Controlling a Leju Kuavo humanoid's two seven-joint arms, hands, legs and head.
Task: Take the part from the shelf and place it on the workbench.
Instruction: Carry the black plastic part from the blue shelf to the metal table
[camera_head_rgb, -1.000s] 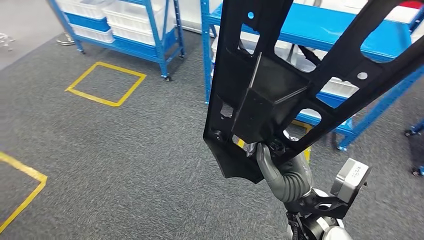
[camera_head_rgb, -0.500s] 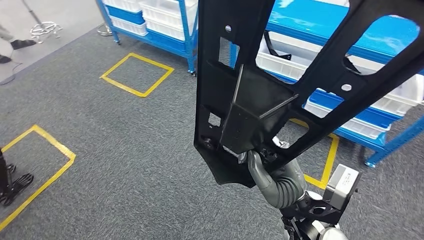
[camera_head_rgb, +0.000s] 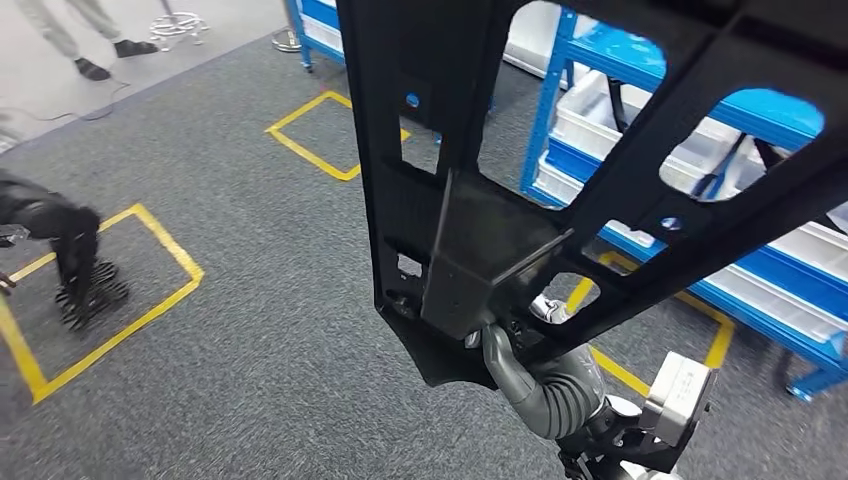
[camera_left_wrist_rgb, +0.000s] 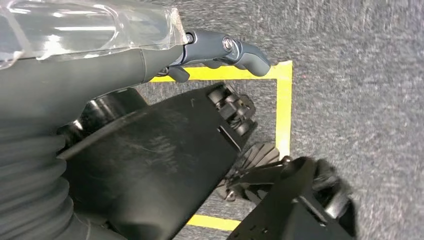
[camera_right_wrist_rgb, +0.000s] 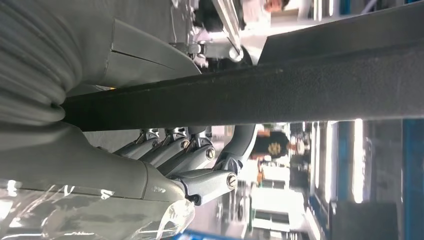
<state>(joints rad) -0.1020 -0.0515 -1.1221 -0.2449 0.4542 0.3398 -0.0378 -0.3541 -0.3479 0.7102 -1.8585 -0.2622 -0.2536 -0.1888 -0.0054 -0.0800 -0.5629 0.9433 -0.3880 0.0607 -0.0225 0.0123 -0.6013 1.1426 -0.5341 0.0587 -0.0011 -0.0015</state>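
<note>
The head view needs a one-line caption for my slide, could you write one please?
Right hand holds a large black part upright over grey carpet with yellow floor squares, blue shelving behind.

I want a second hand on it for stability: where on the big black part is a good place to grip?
Probably one of the long bars of the black part beside an open cutout, coming from the underside so the fingers hook through, as the right hand does at the lower end. The bars look slim enough to wrap; the boxy centre looks too bulky.

Grey carpet floor (camera_head_rgb: 250, 330), yellow tape squares (camera_head_rgb: 320, 135)
</note>
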